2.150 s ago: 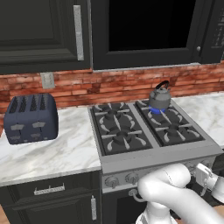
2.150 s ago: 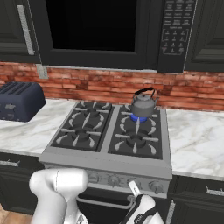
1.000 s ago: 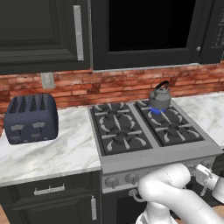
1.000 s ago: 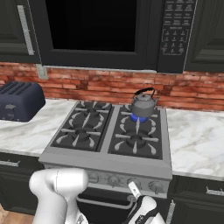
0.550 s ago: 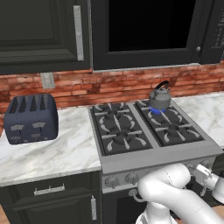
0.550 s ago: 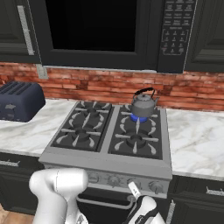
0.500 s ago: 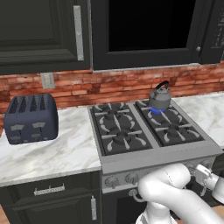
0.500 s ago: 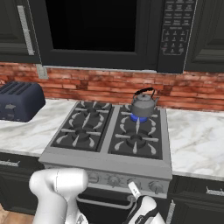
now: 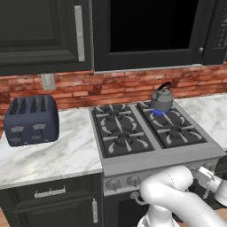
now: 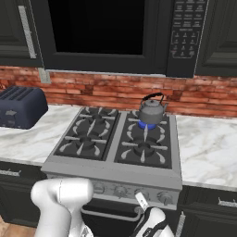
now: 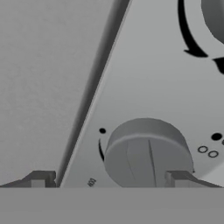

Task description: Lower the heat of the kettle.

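1. Pincer [image 11: 111, 181] fingertips are seen spread wide at the foot of the hand view, one on each side of a grey round knob [image 11: 148, 151]; the jaws stand open and no contact with the knob is seen.
2. That knob is set on the stove [image 10: 111, 173] front panel, with a second knob [image 11: 210, 17] partly seen further along the panel. In the right base view the pincer is seen low, right in front of the stove's knob row and towards its right end.
3. The kettle [image 10: 152, 110] is found on the stove's rear right burner, upright, with a blue flame [image 10: 147, 125] showing beneath it.
4. A dark blue toaster [image 9: 31, 119] is seen on the marble bench [image 9: 57, 155], well apart from the stove on its left.
5. The step in hand is judged to be the approach to the knob; the flame is not yet lowered.
6. For the next move, the pincer would need to be advanced until the knob lies between the fingers, closed on it, and then rotated part-way towards the low setting. Whether this knob governs the kettle's burner cannot be told.
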You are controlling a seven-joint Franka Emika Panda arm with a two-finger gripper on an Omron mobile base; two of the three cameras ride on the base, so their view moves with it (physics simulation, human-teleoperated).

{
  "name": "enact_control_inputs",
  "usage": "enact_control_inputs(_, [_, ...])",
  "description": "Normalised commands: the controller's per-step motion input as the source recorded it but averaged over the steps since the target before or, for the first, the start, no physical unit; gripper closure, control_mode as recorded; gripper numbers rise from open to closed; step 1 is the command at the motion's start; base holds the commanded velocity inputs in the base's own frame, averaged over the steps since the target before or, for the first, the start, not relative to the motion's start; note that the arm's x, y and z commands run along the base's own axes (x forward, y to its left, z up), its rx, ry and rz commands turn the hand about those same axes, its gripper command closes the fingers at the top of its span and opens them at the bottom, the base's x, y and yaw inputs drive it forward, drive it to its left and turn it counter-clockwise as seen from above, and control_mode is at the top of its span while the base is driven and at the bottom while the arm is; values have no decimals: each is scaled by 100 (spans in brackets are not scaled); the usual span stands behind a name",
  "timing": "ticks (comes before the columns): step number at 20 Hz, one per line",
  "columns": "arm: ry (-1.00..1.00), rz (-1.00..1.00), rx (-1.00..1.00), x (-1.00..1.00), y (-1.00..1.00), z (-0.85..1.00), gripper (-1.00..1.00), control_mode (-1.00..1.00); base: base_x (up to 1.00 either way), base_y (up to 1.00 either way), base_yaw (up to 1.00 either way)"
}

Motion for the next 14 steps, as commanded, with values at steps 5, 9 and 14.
enact_control_inputs(5, [0,0,0,32,10,0,100,-100,0,0,0])
enact_control_inputs(9, [-2,0,0,35,8,0,100,-100,0,0,0])
enact_control_inputs(14, [-7,0,1,28,6,0,100,-100,0,0,0])
